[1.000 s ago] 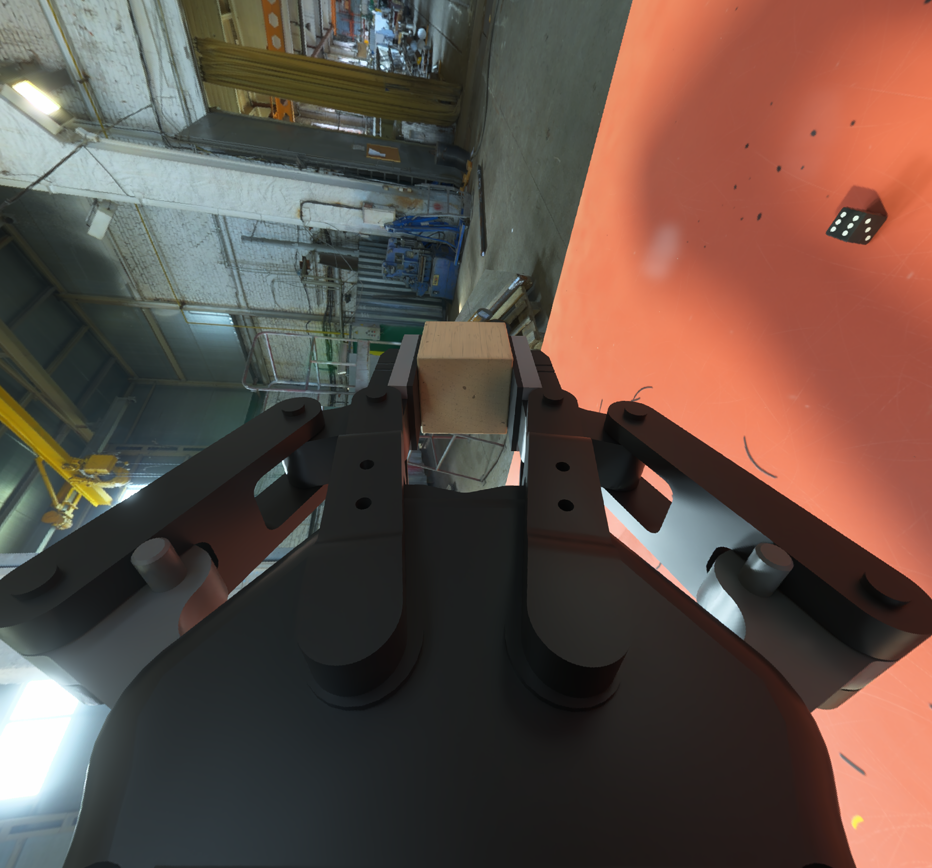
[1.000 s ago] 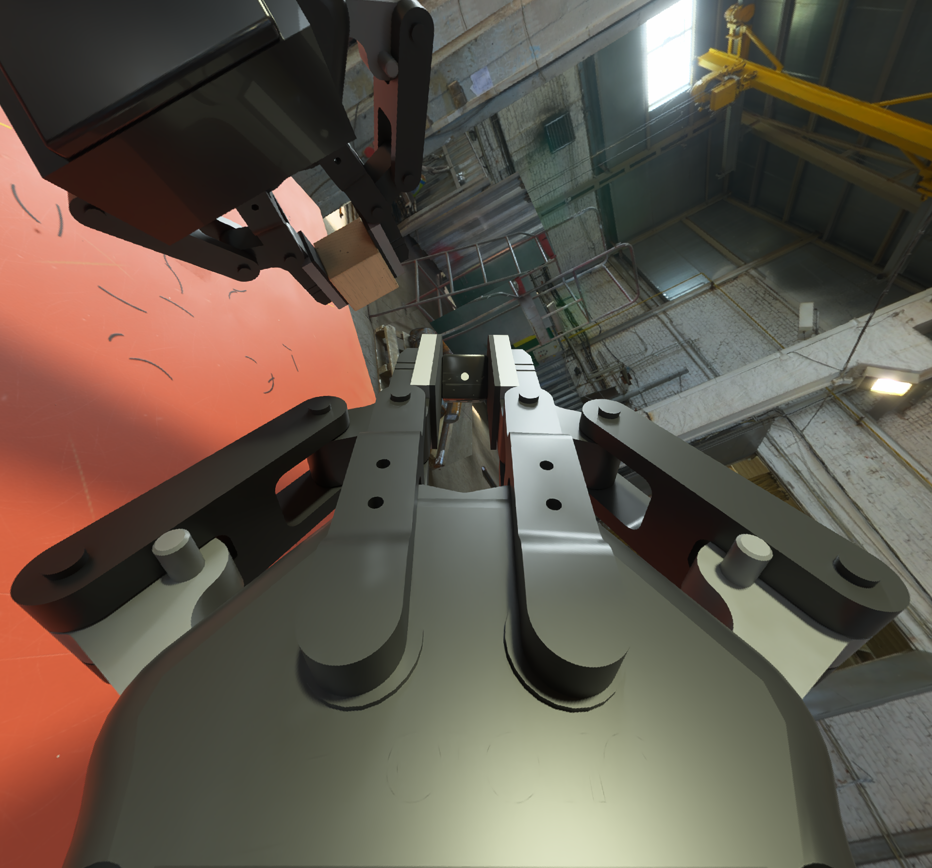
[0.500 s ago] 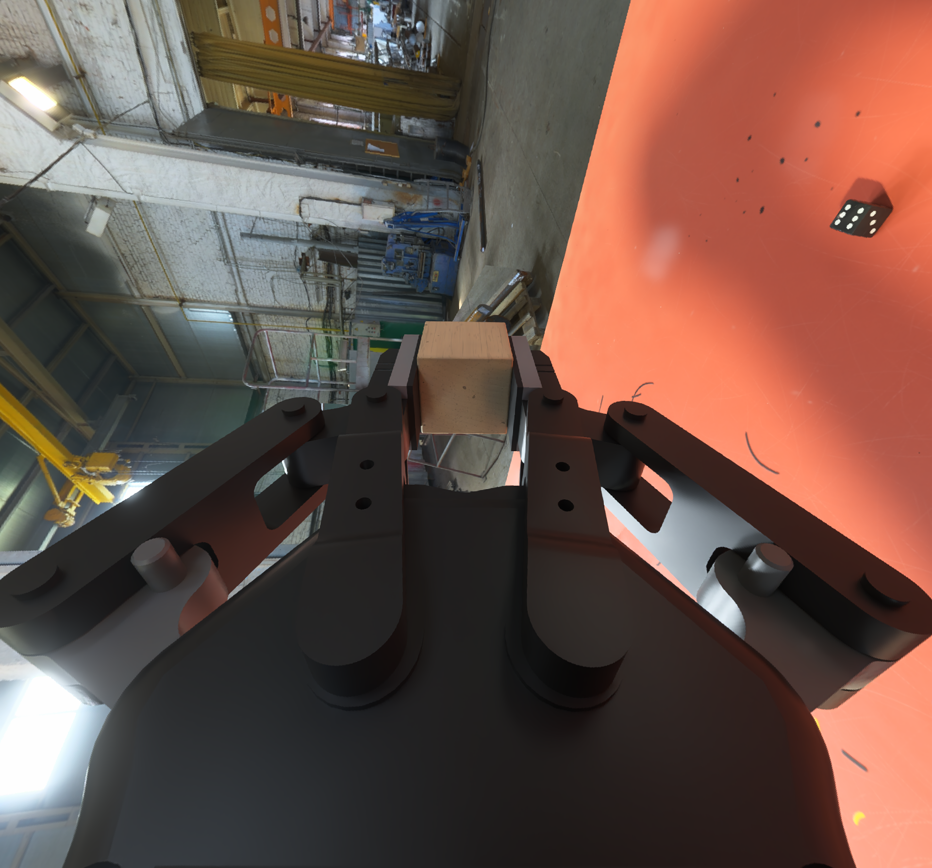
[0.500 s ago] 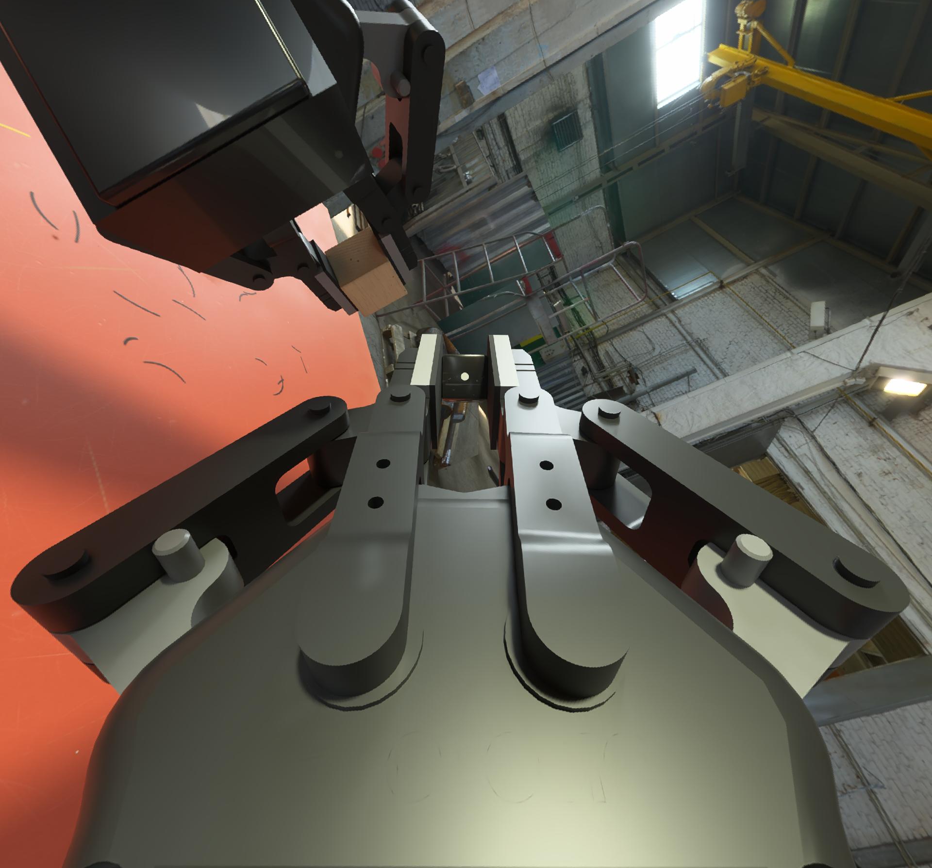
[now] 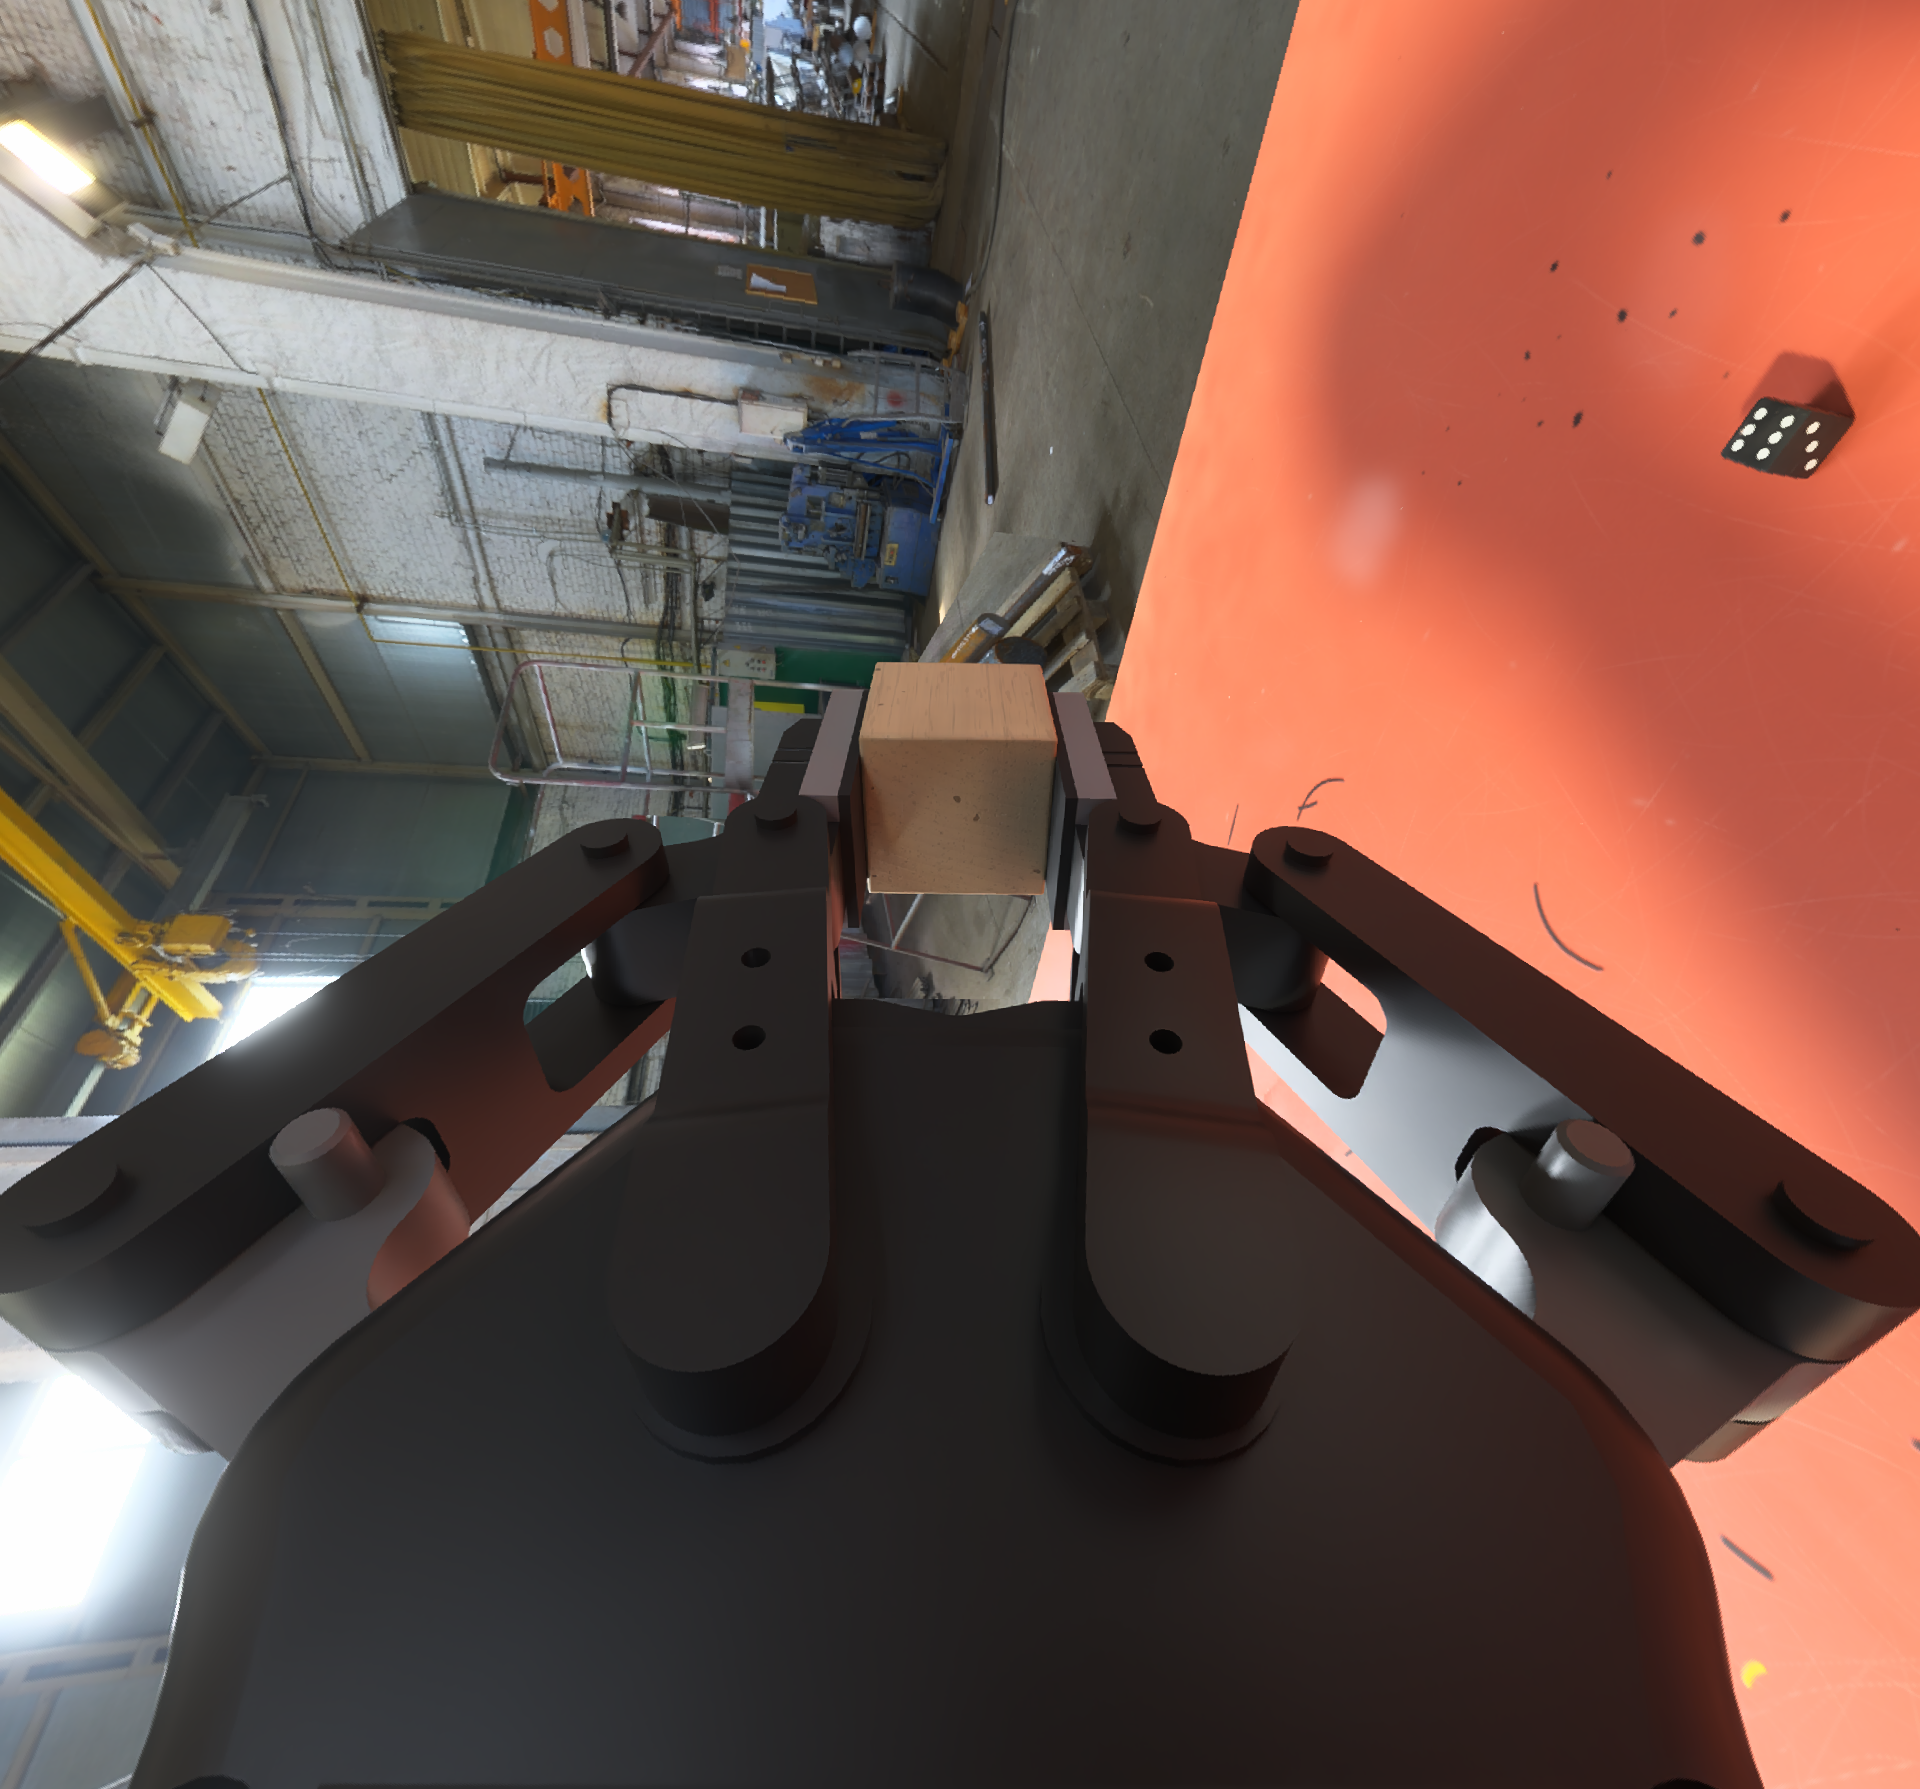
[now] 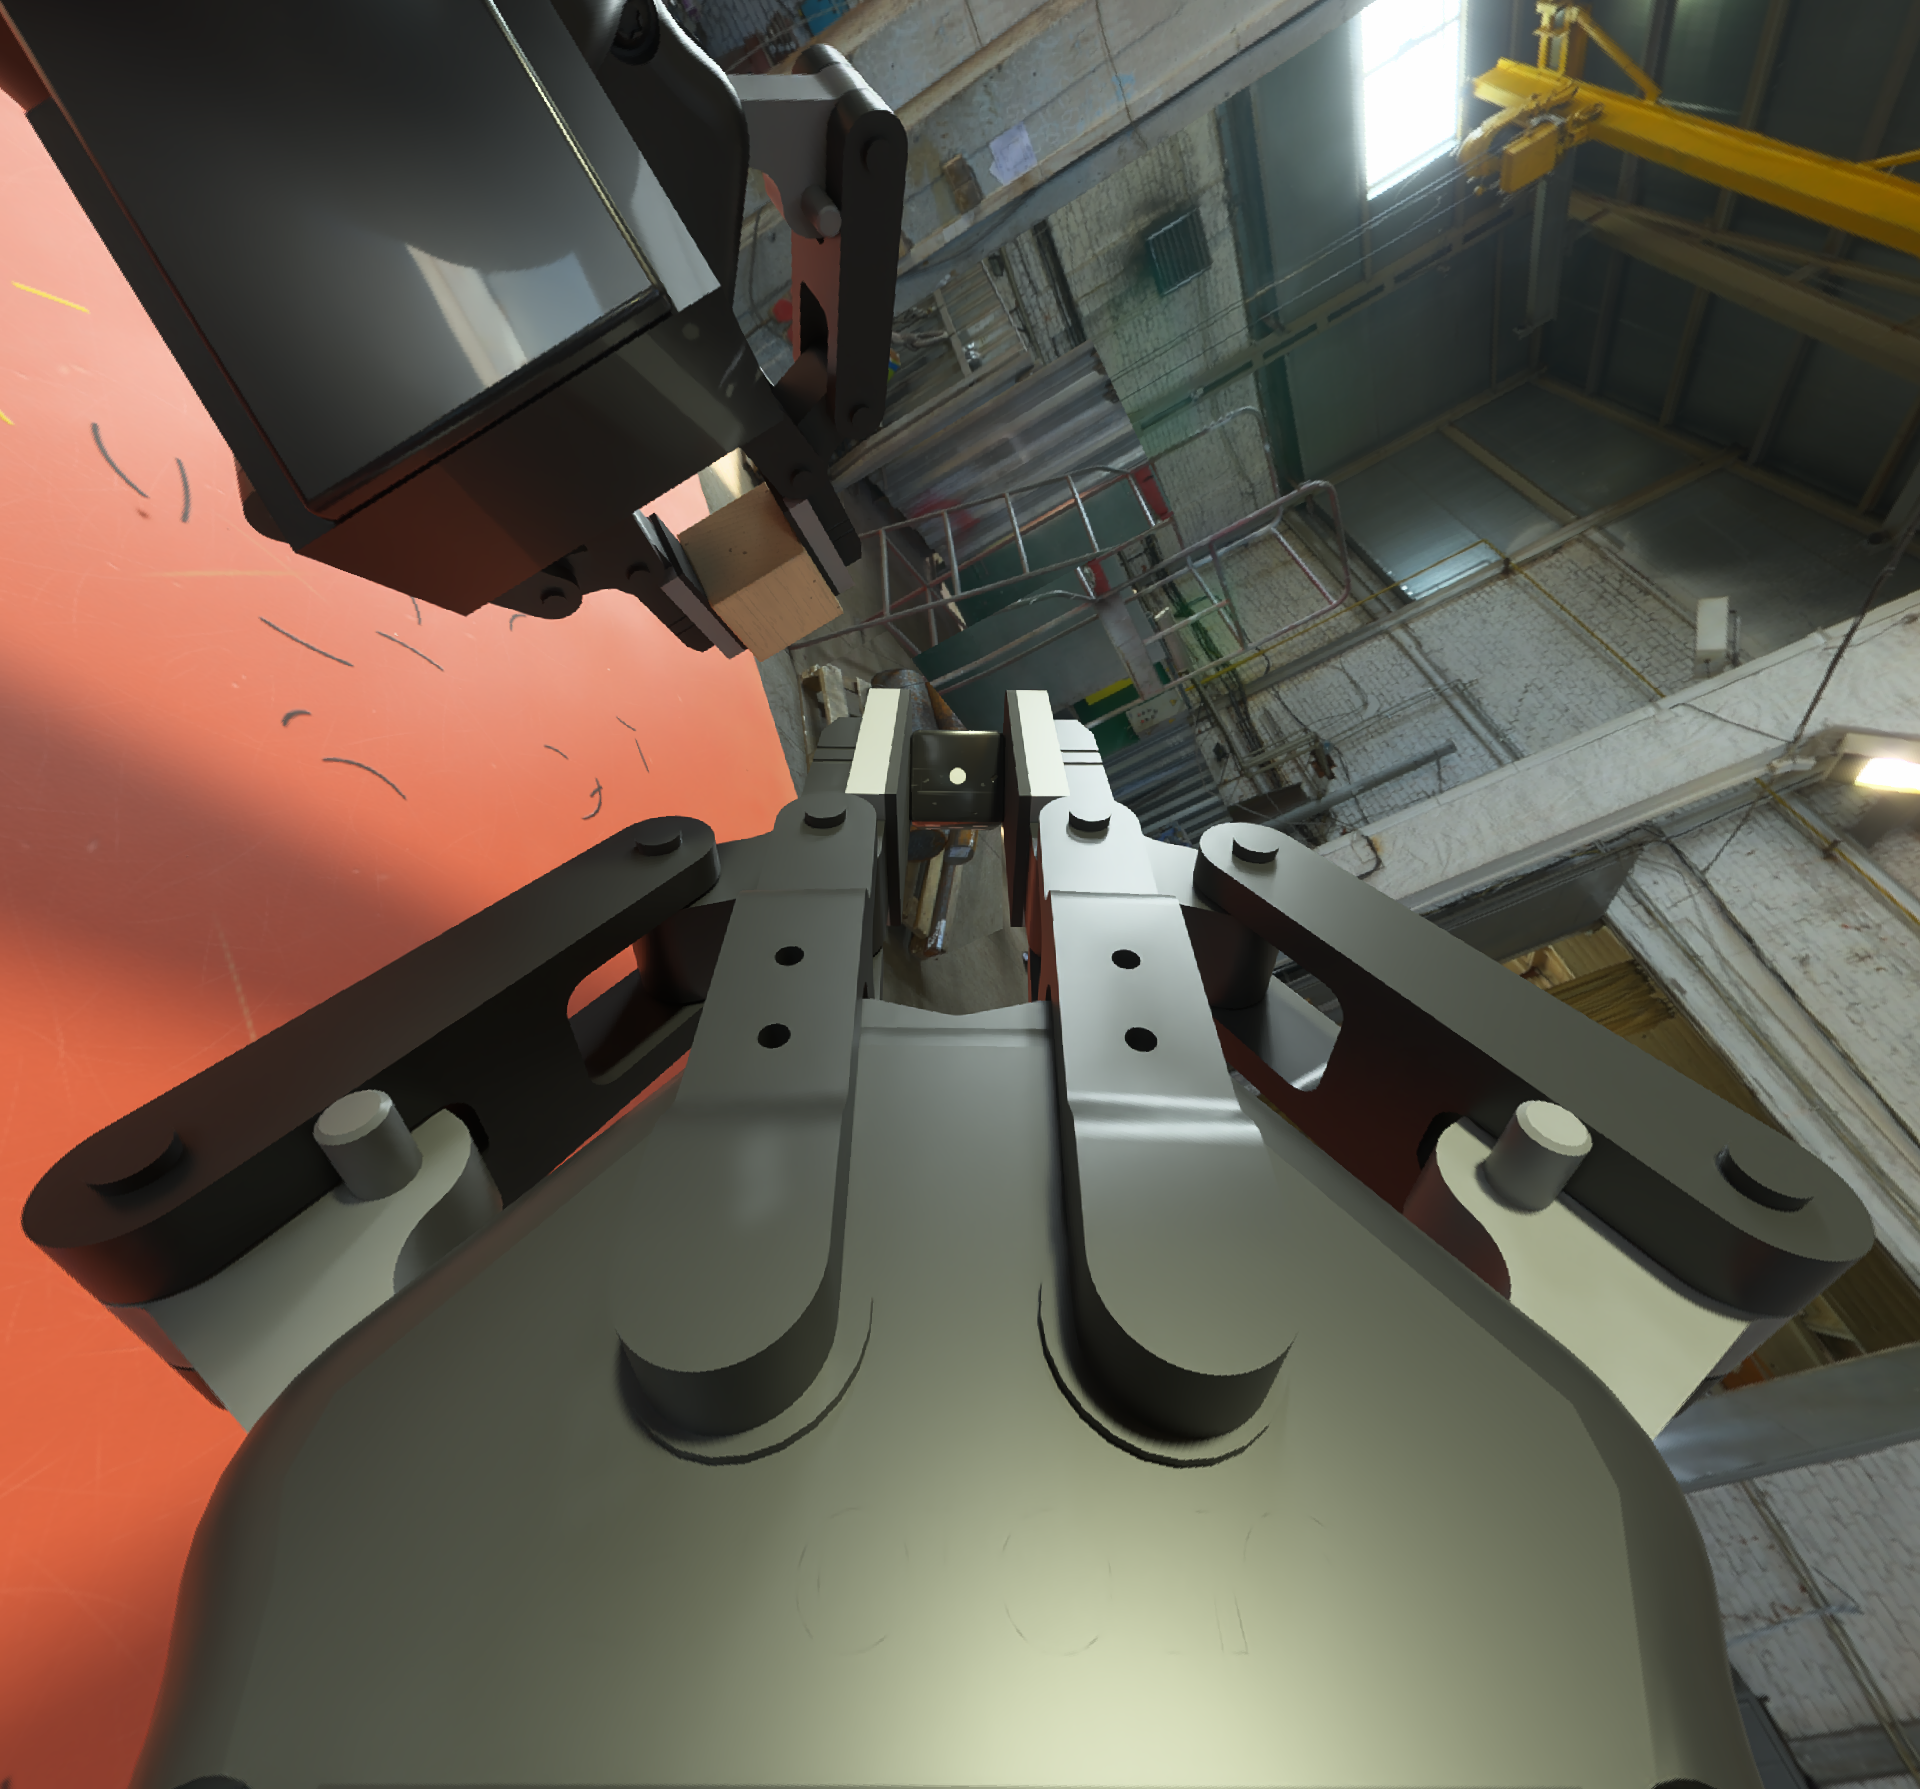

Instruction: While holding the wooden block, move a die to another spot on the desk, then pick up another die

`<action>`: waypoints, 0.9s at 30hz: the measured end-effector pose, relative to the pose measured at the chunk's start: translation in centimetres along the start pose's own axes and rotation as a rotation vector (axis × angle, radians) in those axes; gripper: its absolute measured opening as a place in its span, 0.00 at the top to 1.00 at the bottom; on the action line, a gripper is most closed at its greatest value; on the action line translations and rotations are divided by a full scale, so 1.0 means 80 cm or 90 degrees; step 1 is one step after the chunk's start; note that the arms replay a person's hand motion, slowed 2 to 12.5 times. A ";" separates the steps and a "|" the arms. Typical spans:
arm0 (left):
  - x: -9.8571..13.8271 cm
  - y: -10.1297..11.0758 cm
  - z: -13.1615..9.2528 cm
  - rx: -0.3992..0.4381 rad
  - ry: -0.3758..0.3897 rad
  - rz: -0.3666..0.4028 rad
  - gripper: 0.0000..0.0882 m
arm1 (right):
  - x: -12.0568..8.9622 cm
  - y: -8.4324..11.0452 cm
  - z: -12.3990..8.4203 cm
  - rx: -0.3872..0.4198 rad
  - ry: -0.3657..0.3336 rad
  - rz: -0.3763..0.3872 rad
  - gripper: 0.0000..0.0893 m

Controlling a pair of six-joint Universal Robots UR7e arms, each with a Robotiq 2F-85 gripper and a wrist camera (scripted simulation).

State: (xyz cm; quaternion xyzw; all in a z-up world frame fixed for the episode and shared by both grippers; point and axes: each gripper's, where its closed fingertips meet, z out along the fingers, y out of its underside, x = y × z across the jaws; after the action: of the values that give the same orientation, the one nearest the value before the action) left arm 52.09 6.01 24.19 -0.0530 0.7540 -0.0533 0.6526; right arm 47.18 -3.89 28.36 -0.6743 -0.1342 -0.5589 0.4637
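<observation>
My left gripper [image 5: 956, 763] is shut on the wooden block [image 5: 954, 789], a light cube held clear of the red desk [image 5: 1538, 804]. A black die [image 5: 1785, 435] with white pips lies on the desk at the far right of the left wrist view. My right gripper [image 6: 956, 757] is shut on another black die [image 6: 954, 781], held off the desk. In the right wrist view the left gripper [image 6: 748, 586] with the block [image 6: 764, 570] hangs just up and to the left of my right fingertips.
The red desk [image 6: 260, 856] fills the left of the right wrist view, with dark scratch marks. Its edge runs close to both grippers. Beyond it lies a factory hall with a yellow crane [image 6: 1662, 139].
The left gripper has become slightly smaller and shifted right in the right wrist view. The die on the desk has drifted slightly up in the left wrist view. Both grips are unchanged.
</observation>
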 end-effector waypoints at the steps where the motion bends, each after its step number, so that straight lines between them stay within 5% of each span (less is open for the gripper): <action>1: 0.000 0.000 0.000 -0.001 0.000 -0.001 0.69 | 0.000 0.000 0.000 -0.001 -0.001 0.002 0.82; 27: -0.004 0.010 0.002 -0.016 -0.005 -0.014 0.69 | -0.012 -0.004 0.002 -0.020 -0.043 0.067 0.82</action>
State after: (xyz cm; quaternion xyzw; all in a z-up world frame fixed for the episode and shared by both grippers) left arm 52.26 6.83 24.36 -0.0695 0.7513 -0.0508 0.6543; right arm 46.72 -3.28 27.65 -0.7059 -0.1052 -0.5129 0.4770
